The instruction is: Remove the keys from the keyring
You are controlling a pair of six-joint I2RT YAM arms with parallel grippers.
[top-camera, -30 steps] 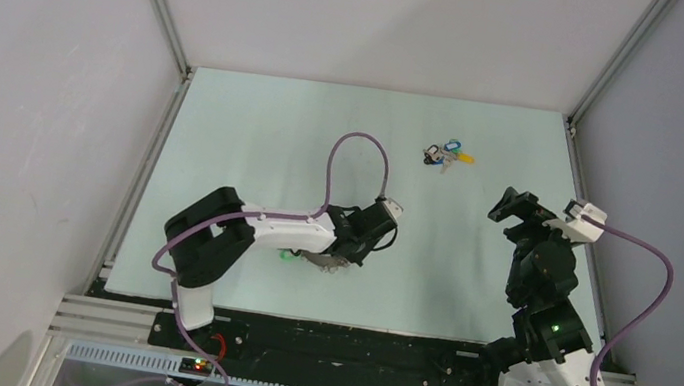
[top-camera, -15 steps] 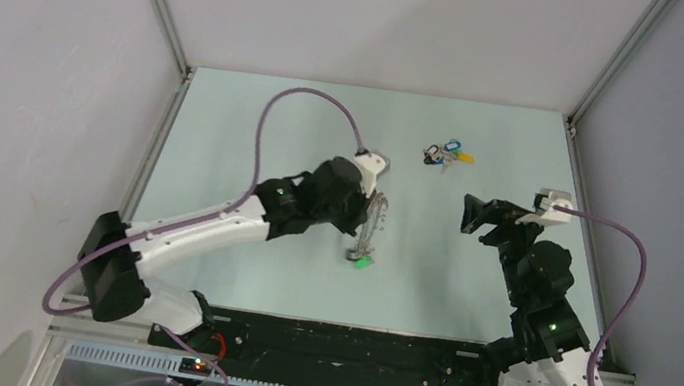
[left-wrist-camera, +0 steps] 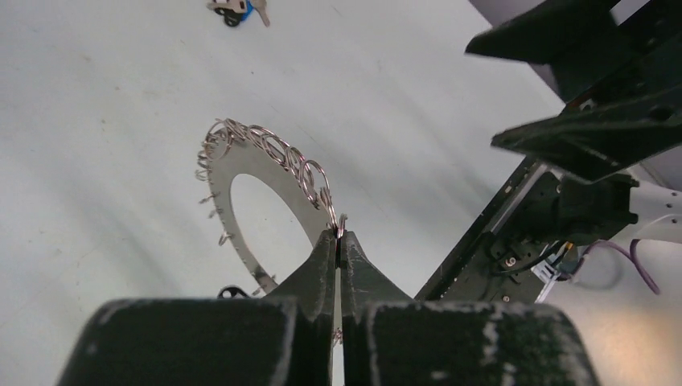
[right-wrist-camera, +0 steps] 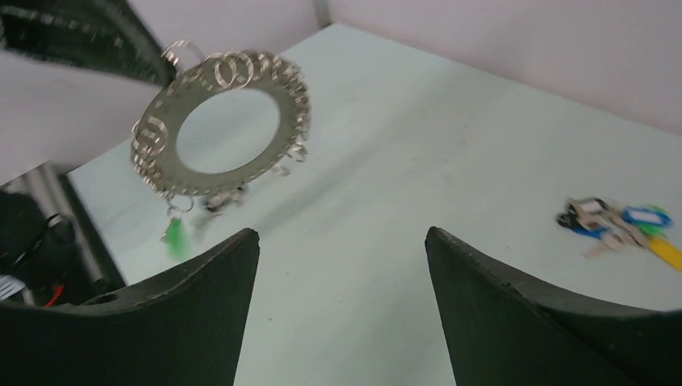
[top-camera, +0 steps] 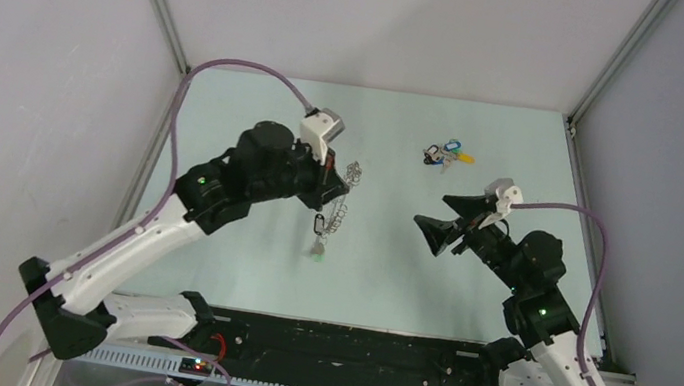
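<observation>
The overhead camera looks down from behind the arm bases (top-camera: 189,318) onto the whole table (top-camera: 385,290). The left wrist camera sits tight against the keyring (left-wrist-camera: 265,157), facing across the table; the right wrist camera looks back from further off, and both catch that ring and the blue-and-yellow key bunch (right-wrist-camera: 619,225)

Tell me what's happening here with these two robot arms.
The left gripper is shut on the rim of the big keyring and holds it up above the table, with the keys hanging from its lower edge. The right gripper, jaws open, points at the ring without touching it. A separate blue-and-yellow key bunch lies farther back.
</observation>
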